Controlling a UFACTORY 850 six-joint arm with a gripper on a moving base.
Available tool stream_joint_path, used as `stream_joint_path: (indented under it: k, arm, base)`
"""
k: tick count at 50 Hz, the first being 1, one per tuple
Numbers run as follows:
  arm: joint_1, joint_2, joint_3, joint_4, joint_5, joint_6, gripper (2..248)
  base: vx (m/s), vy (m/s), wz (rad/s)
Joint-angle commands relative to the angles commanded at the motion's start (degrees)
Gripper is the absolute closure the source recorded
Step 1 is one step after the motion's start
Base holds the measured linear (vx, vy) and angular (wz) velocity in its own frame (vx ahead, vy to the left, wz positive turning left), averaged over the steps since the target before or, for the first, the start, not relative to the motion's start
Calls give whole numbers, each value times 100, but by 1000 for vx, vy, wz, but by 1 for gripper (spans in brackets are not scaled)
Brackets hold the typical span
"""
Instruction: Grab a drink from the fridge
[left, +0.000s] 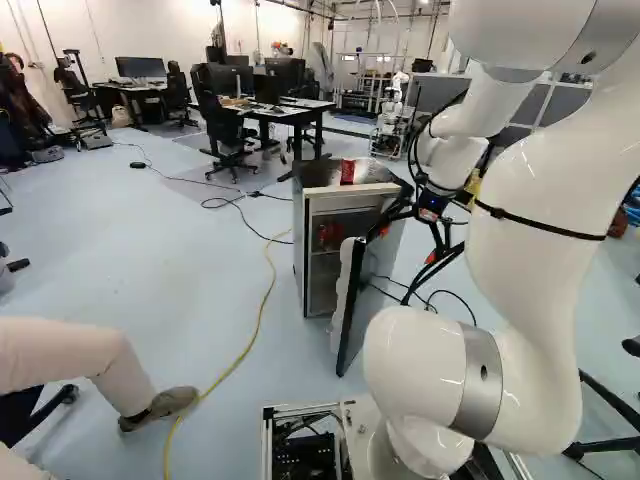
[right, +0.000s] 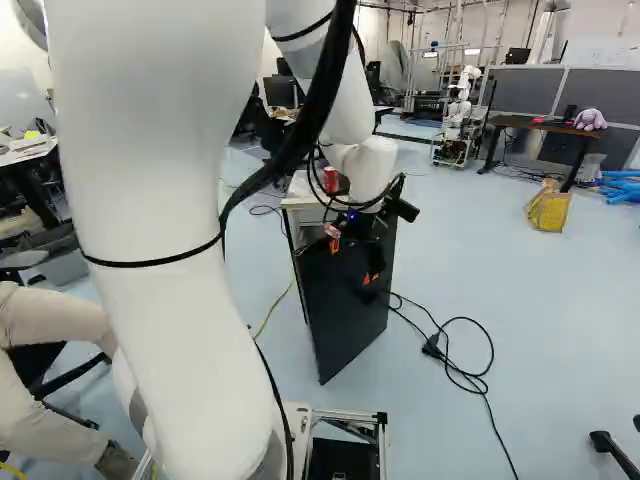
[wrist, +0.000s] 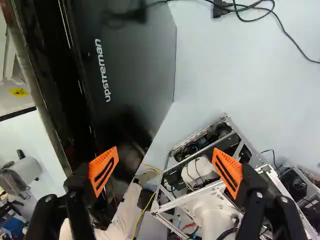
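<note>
"Where's the drink?"
"Left base view: likely that red can (left: 328, 236), inside the fridge (left: 301, 250) near its left front edge; then the ajar door (left: 350, 310); right, the gripper (wrist: 165, 149), wide open, empty."
"So, leftward past the door."

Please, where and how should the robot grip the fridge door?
I would hold the door by its free upright edge, the hand coming from the fridge's front, a finger on each face. It is a flat panel standing open, so both faces look reachable.

"upstreman" (wrist: 103, 70) on the black fridge door (wrist: 142, 55)
</note>
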Motion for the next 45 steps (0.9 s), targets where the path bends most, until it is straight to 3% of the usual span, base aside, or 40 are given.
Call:
stream_joint_path:
  k: [45]
  arm:
    - [880, -181, -235, 0, 0, 0, 3]
  base:
    - [0, 0, 0]
